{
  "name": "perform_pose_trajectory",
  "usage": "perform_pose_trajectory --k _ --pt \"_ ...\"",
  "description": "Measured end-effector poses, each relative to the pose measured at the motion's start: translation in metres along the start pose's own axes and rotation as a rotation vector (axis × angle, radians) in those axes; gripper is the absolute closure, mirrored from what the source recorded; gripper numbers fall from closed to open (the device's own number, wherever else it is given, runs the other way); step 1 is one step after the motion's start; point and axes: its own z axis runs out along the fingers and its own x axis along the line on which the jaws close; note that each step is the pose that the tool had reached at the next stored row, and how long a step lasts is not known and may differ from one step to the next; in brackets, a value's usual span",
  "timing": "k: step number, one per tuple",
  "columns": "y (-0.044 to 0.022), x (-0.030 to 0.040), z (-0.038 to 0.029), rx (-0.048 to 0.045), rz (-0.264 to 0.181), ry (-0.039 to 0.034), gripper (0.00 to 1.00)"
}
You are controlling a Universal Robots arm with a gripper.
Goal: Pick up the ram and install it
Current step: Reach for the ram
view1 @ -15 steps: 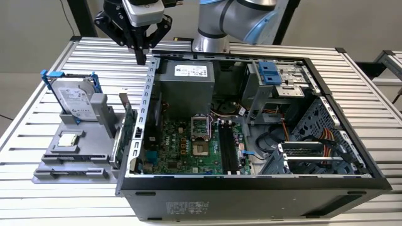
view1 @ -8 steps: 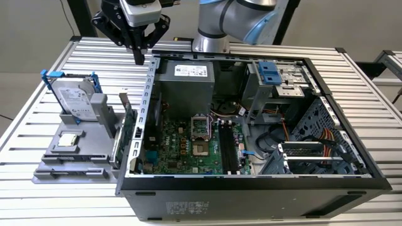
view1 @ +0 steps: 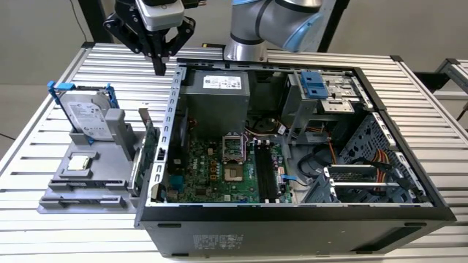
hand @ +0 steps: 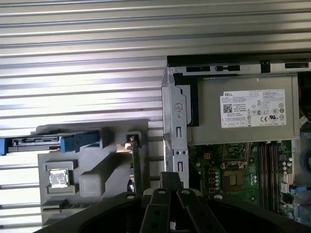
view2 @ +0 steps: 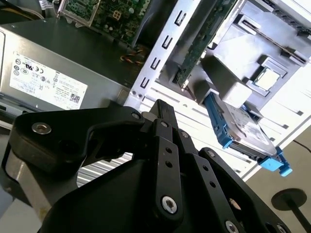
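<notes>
Gripper: upper left of the exterior view, pointing down over the slatted table, just outside the far corner of the computer case.
Jaws: closed, the two black fingers meeting at one tip with nothing between them; both wrist views show the same.
Ram: I cannot tell where it lies; no stick is in the fingers.
Arm: grey and light blue, at the top centre of the exterior view, behind the case.
Case: lies open on its side, filling the centre and right of the exterior view.
Motherboard: green, in the case floor, centre of the frame.
Slots: long, black, just to the exterior view's right of the processor socket.
Power supply: grey box with a white label in the case's far end, nearest the gripper.
Fixture: grey holder on the table at the left of the frame, beside the case.
Hard drive: stands upright in the fixture, in a blue frame.
Chip: square, flat on the fixture below the drive.
Green card: stands on edge between the fixture and the case wall.
</notes>
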Motion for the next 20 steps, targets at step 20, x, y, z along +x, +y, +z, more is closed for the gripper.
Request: perform_pose_trajectory --k 20 --pt "-0.0006 0.0093 -0.0002 0.0000 0.000 0.0000 1.00"
